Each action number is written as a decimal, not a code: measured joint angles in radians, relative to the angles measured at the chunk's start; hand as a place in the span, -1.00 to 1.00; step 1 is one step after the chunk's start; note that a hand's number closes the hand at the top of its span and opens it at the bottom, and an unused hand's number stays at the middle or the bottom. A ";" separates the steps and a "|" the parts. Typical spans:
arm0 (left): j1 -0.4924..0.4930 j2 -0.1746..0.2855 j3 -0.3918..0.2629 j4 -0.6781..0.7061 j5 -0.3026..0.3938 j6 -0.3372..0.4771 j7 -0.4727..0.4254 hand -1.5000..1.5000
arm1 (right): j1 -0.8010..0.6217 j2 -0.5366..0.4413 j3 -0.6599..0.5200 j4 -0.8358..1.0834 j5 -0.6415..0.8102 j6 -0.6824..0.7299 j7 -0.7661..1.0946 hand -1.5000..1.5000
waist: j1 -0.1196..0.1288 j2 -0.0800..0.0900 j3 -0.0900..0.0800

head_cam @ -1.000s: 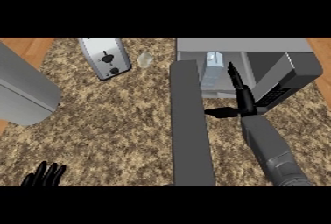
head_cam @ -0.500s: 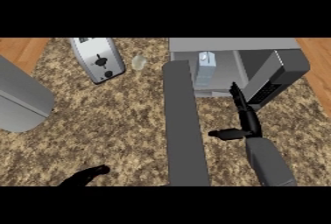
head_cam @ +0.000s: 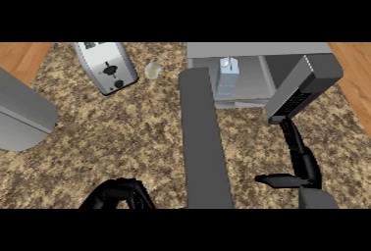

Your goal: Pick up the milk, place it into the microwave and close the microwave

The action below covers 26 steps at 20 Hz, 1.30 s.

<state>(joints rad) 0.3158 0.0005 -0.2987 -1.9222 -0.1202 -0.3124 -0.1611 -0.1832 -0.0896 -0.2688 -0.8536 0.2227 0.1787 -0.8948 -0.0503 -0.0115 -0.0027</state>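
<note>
Speckled counter (head_cam: 130, 132), milk (head_cam: 226, 76) inside microwave (head_cam: 253, 49), right hand (head_cam: 305, 164) straight-fingered, empty, apart from it

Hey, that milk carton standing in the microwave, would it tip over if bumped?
Probably fairly tippy: the milk carton stands upright in the microwave, tall and narrow. Its flat sides suggest it would slide or topple rather than roll. It looks boxy, so likely stiff enough to keep its shape.
</note>
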 measured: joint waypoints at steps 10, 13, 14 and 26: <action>-0.299 0.001 -0.107 0.312 -0.095 0.006 0.075 1.00 | 0.301 -0.030 -0.001 -0.392 -0.062 0.054 0.092 -1.00 | 0.007 0.009 0.001; -0.403 0.001 -0.163 0.459 -0.114 0.047 0.051 1.00 | 0.371 -0.037 -0.004 -0.473 -0.076 0.070 0.094 -1.00 | 0.007 0.011 0.001; -0.435 0.001 -0.183 0.517 -0.107 0.068 0.030 1.00 | 0.385 -0.046 -0.009 -0.498 -0.085 0.081 0.101 -1.00 | 0.008 0.012 0.001; -0.719 0.006 -0.550 0.912 0.179 0.380 -0.107 1.00 | 0.465 -0.109 -0.040 -0.710 -0.248 0.213 0.169 -1.00 | -0.035 0.021 -0.001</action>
<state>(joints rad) -0.4029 0.0062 -0.8487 -1.0097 0.0593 0.0676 -0.2679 0.2819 -0.1990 -0.3092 -1.5631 -0.0249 0.3915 -0.7258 -0.0852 0.0098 -0.0033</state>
